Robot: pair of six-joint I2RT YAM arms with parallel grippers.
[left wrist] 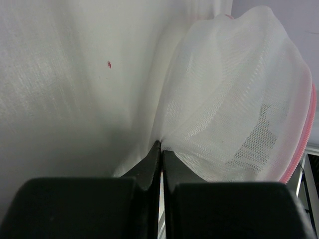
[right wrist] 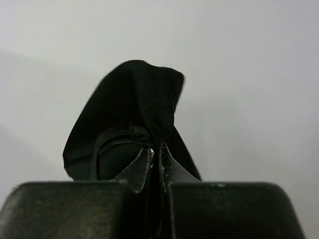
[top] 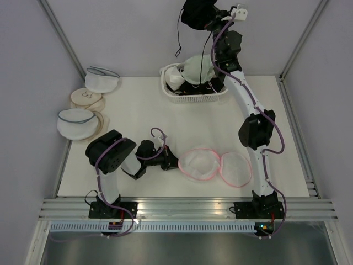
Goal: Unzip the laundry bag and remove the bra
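Lying unzipped, the laundry bag (top: pixel 215 165) has both domed halves spread open and empty. The white basket (top: pixel 194 99) stands well beyond the bag. The black bra (top: pixel 197 14) hangs raised, farther beyond the bag, clamped in the right gripper (right wrist: pixel 155 152). The left gripper (left wrist: pixel 160 149) pinches the bag's left mesh edge. Judged remaining: depositing the bra.

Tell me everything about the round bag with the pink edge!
The bag is white see-through mesh with pink zipper trim around the rim. It lies unzipped on the table, near the front, its two round halves spread side by side and joined in the middle. Nothing dark shows inside. The left gripper is shut on its left edge, pinching the mesh; nothing else touches it.
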